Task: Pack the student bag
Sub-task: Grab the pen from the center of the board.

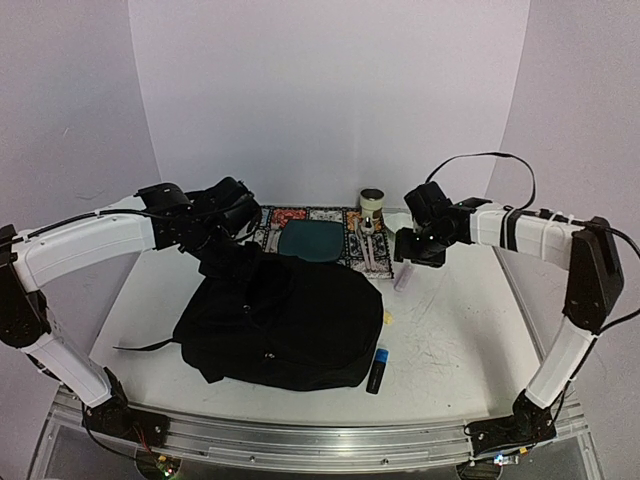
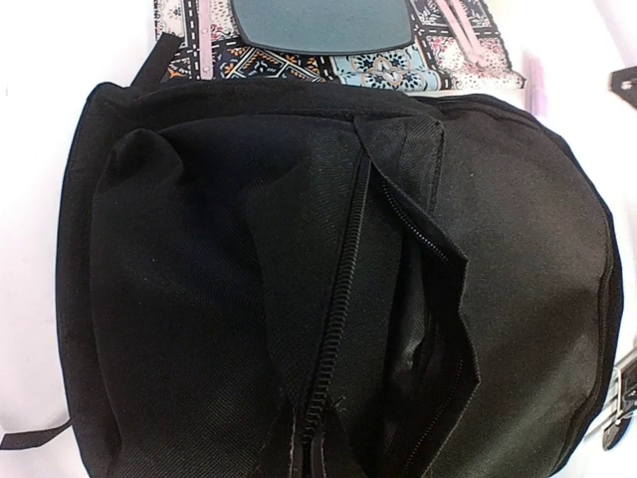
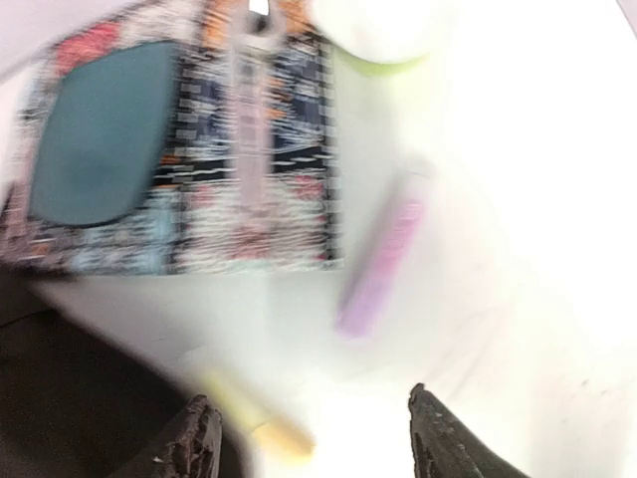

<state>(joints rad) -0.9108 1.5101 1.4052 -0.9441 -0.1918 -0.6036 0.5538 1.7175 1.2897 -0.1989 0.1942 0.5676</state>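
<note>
The left gripper [image 1: 232, 262] clamped the student bag [image 1: 290, 325] at its unzipped top. The right gripper [image 3: 314, 438] hung open (and empty) near a purple pen [image 3: 381, 269].

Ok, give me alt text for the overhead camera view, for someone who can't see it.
A black student bag lies on a white table, its far edge pinched up by the left gripper. The right gripper hovers open near a purple pen, beside a patterned mat.
</note>
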